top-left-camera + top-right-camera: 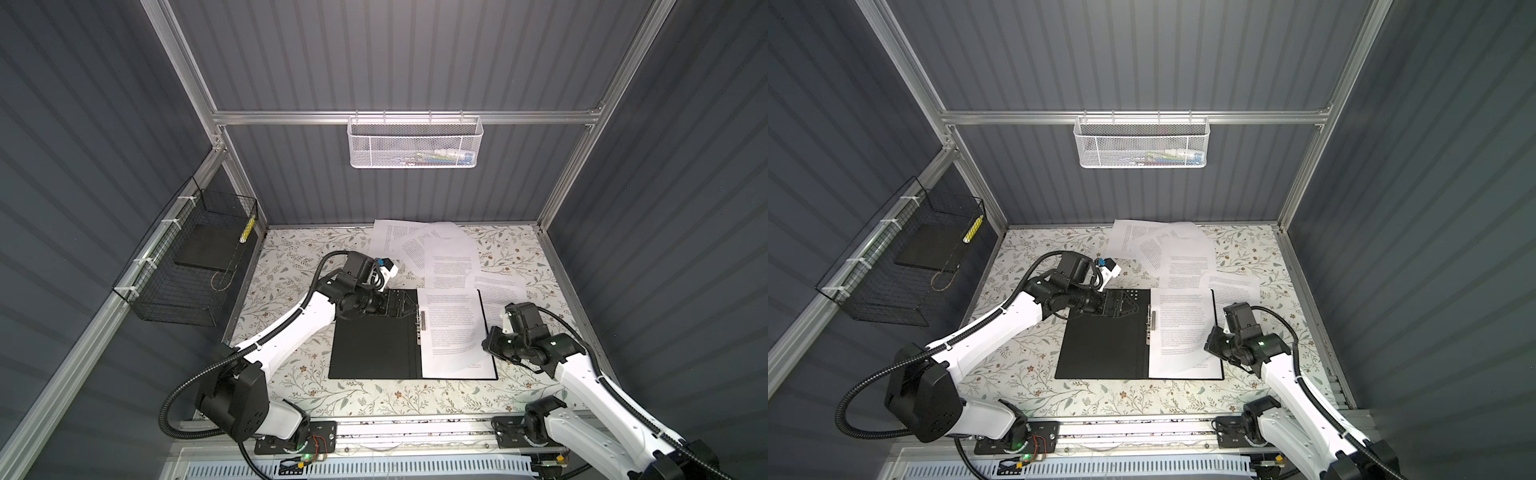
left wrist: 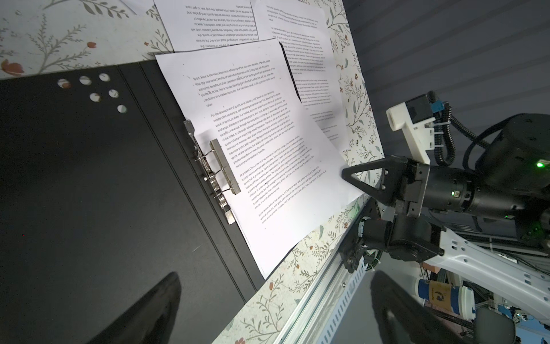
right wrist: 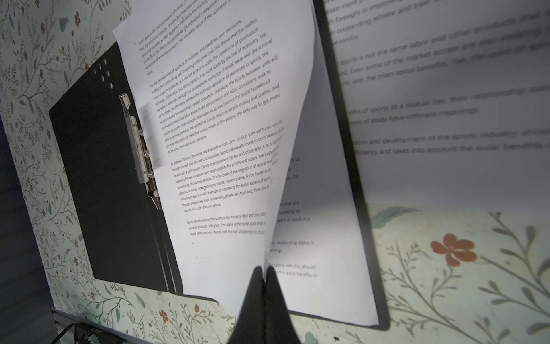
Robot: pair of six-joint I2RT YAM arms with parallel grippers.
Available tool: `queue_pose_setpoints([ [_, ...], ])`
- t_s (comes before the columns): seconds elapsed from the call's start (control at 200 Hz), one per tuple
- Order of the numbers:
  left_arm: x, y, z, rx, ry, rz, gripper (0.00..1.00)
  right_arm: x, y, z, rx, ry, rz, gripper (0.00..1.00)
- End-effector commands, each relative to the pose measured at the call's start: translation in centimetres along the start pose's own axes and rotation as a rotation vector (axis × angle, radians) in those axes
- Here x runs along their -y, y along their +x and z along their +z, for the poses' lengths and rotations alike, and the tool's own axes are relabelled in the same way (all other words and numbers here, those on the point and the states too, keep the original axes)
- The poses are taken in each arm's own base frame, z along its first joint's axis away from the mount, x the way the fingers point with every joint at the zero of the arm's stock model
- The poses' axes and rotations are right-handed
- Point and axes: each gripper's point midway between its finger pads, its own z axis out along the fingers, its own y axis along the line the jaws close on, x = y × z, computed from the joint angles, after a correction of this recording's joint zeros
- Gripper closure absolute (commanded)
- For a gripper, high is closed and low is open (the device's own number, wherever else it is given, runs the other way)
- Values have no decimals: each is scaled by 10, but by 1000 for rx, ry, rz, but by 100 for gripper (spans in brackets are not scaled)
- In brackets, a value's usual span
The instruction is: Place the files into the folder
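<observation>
Floral table (image 1: 291, 266): folder (image 1: 374, 353), perhaps four files (image 1: 451, 253).

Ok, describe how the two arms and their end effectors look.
The left arm and right arm have white shells, black joints and black corrugated cable conduit. The left end effector and right end effector are black with tapered triangular fingers. Each wrist carries a white camera bracket with a blue connector; small green lights glow.
</observation>
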Motion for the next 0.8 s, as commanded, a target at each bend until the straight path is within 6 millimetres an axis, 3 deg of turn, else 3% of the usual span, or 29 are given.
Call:
queue_pose_setpoints([
  [0.0, -3, 3, 3, -18, 12, -22, 0, 6, 9, -1, -15, 14, 3, 100],
  [0.795, -2, 4, 3, -17, 17, -23, 0, 12, 16, 1, -21, 24, 7, 100],
])
